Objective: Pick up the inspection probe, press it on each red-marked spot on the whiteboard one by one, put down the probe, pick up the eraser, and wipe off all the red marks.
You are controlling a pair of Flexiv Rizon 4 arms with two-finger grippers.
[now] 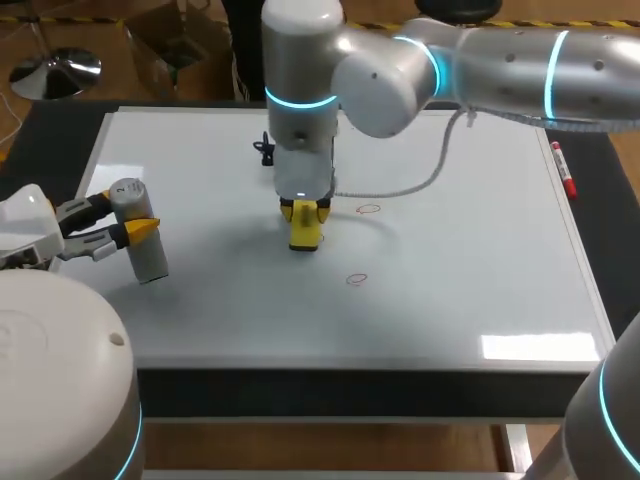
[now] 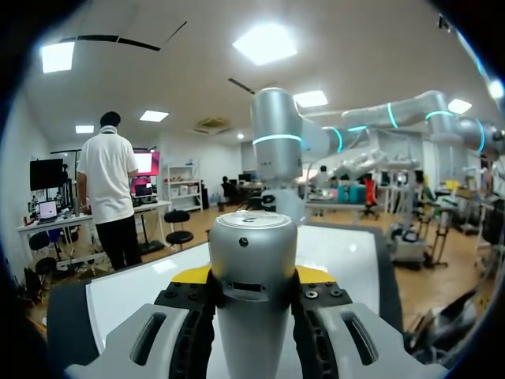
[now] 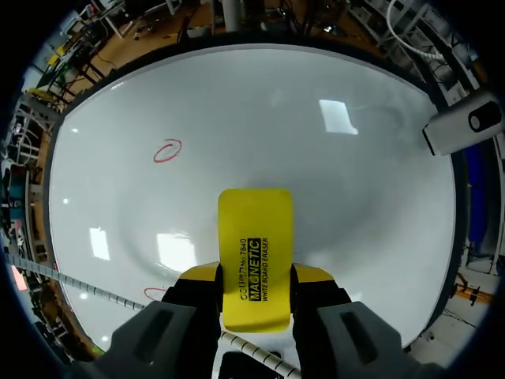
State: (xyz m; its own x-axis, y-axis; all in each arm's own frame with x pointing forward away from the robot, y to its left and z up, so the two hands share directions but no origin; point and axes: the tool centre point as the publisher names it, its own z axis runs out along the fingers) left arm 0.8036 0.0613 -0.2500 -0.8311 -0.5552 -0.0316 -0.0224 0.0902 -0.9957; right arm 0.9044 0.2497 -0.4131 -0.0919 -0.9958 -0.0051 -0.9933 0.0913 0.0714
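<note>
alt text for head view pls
Right gripper holds the yellow eraser at the middle of the whiteboard, near two red circle marks. Left gripper, at the board's left side, holds the grey probe. A red marker lies at the right edge.

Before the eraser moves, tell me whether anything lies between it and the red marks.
Nothing visible does. The eraser, held in the right gripper, has only bare whiteboard between it and the two red marks. The probe, in the left gripper, is off on the other side.
</note>
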